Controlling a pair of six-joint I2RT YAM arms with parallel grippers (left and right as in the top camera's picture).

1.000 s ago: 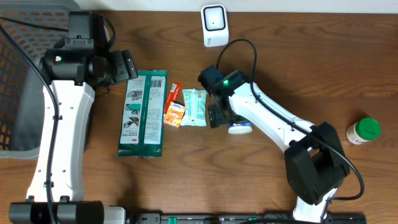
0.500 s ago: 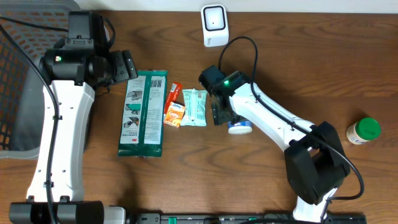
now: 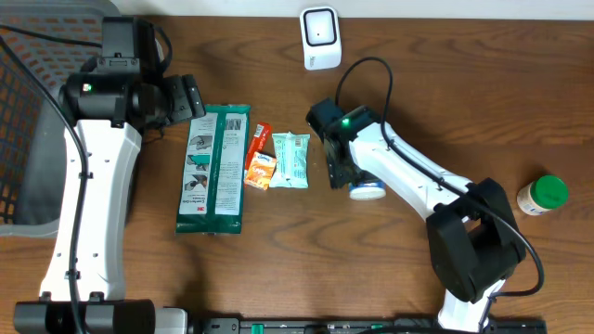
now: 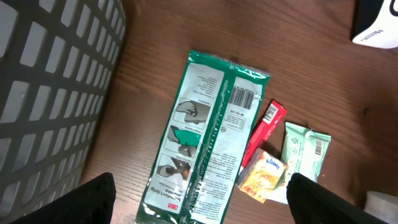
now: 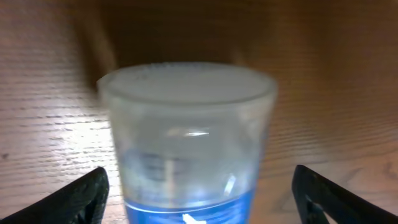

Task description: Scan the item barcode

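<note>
A small container with a clear cap and a blue label (image 5: pixel 186 124) fills the right wrist view. My right gripper (image 5: pixel 199 199) is open and straddles it, with a narrow gap showing at each dark fingertip (image 5: pixel 87 193). Overhead, this container (image 3: pixel 367 192) lies partly under the right gripper (image 3: pixel 345 178). The white scanner (image 3: pixel 318 37) stands at the table's far edge. My left gripper (image 3: pixel 188 96) hangs open and holds nothing, above the top left of a green packet (image 3: pixel 215 169). That packet's barcode faces up in the left wrist view (image 4: pixel 244 97).
Between the green packet and the right gripper lie a red stick (image 3: pixel 259 145), an orange tissue pack (image 3: pixel 261 173) and a mint pouch (image 3: pixel 290 160). A green-lidded bottle (image 3: pixel 541 195) stands far right. A dark mesh basket (image 3: pixel 32 139) sits at the left edge.
My right gripper has slid a little to the right along with the blue-labelled container, and its fingers have drawn in slightly. The left arm has not moved.
</note>
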